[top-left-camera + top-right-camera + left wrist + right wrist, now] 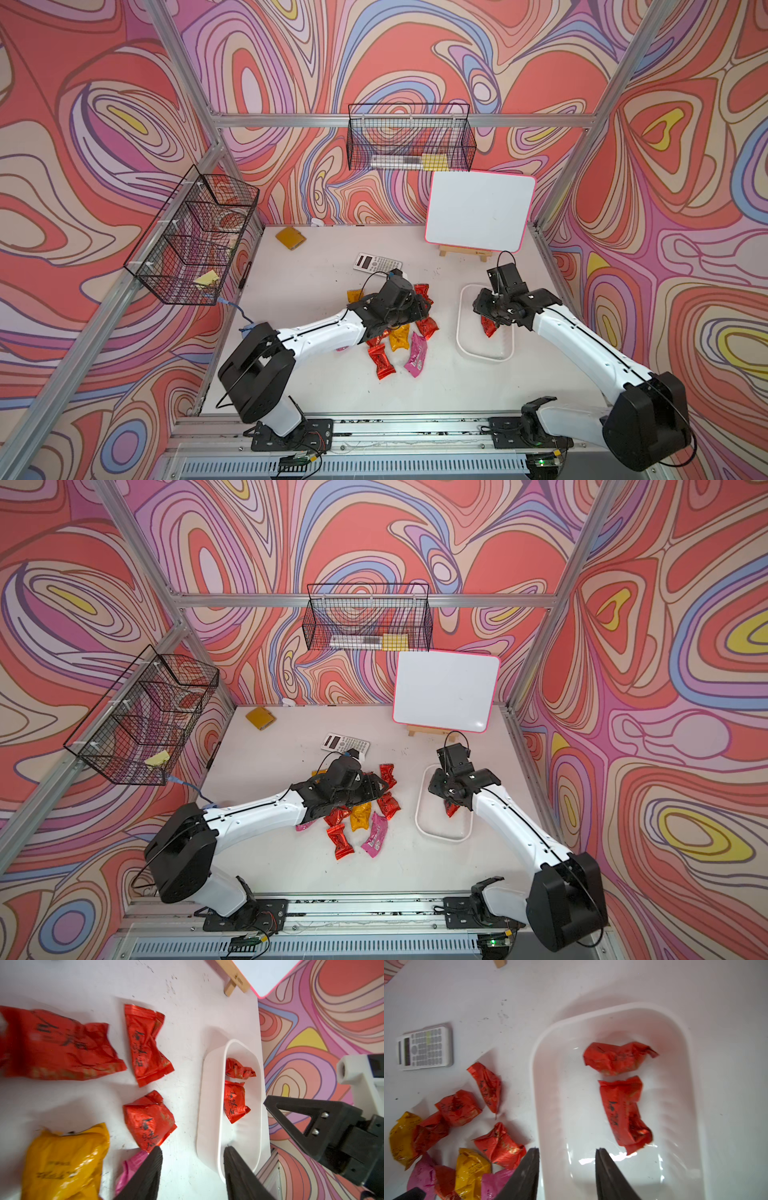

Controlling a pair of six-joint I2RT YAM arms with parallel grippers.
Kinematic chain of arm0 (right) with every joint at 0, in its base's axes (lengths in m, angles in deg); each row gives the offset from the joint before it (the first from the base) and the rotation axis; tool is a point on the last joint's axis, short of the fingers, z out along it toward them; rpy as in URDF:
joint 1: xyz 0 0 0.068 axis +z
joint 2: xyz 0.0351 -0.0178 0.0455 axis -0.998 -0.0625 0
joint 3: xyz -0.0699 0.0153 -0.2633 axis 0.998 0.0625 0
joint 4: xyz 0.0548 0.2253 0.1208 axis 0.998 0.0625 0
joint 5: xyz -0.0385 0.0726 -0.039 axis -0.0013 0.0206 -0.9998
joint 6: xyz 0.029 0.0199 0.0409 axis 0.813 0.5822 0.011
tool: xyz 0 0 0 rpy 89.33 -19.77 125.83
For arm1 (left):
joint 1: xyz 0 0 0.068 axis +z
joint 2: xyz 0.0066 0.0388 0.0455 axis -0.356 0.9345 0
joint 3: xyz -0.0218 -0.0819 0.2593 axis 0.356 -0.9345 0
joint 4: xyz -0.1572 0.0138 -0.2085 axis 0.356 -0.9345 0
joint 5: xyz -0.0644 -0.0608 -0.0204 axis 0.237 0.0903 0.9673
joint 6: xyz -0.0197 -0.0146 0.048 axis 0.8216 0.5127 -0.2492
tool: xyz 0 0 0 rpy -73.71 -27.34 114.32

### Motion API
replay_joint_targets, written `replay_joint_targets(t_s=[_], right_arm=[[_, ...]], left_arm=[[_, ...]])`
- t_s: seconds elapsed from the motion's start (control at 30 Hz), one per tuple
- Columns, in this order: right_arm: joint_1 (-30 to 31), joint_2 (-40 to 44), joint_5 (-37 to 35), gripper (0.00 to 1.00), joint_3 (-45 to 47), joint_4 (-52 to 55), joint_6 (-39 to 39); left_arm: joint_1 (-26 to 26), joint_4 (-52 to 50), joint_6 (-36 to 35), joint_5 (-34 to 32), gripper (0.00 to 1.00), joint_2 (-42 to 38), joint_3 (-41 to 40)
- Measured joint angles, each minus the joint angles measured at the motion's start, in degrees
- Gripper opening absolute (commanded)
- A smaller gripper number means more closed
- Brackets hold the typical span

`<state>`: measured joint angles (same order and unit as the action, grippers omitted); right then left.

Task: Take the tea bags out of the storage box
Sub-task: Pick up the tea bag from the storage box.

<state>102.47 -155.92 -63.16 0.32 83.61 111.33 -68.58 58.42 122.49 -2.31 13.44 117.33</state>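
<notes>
The white storage box [461, 328] [537, 1084] sits on the table's right side with two red tea bags [618, 1058] [623, 1111] lying in it. My right gripper [568, 1149] [488, 318] hangs over the box near its left wall, open, with nothing between its fingers. Several more tea bags, red [380, 361], orange [399, 336] and pink [417, 355], lie heaped on the table left of the box. My left gripper [192, 1149] [422, 309] hovers over that heap, pointing toward the box [207, 1105], open and empty.
A calculator [377, 263] lies behind the heap. A whiteboard on a wooden easel [480, 212] stands at the back right. A mustard-yellow pad [290, 237] lies at the back left. Black wire baskets hang on the left wall [191, 237] and back wall [409, 139].
</notes>
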Motion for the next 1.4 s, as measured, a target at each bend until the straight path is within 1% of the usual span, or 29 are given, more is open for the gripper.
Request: replay_joint_targets(t_s=[0.1,0.23,0.37,0.53,0.67,0.87,1.03,1.27,1.4], right_arm=[[-3.43,1.81,-0.48,0.47,2.62,2.32,-0.59],[-6.88,1.40,0.70,0.49,4.33,2.27,-2.25],[-8.63,-2.08,2.71,0.50,4.33,0.24,-4.76],[-9.38,-7.32,3.82,0.48,4.33,-2.01,-7.54],[-10.67,-10.12,4.52,0.40,4.46,-3.98,-9.03],[-10.84,-11.39,6.05,0.25,5.16,-6.49,-10.64],[-10.84,-11.30,6.91,0.13,5.86,-7.72,-11.80],[-10.84,-7.76,9.09,0.05,7.82,-7.06,-12.22],[-10.84,-3.69,10.97,0.04,8.79,-5.22,-12.17]], left_arm=[[-2.03,-0.02,-0.83,2.14,0.53,4.70,4.09],[-4.66,-0.59,-2.14,4.70,0.53,11.04,10.21],[-5.49,-2.69,-2.99,6.05,0.53,14.62,14.19],[-5.33,-4.39,-3.15,6.56,0.51,16.57,15.43],[-5.27,-5.09,-3.10,7.30,0.47,18.67,16.48],[-5.22,-5.01,-2.03,8.87,0.43,21.03,17.46],[-5.31,-3.67,-0.22,10.08,0.35,22.67,17.64],[-6.27,-2.97,1.81,10.49,0.26,23.47,18.36],[-7.34,-2.93,3.04,10.36,0.22,23.67,19.19]])
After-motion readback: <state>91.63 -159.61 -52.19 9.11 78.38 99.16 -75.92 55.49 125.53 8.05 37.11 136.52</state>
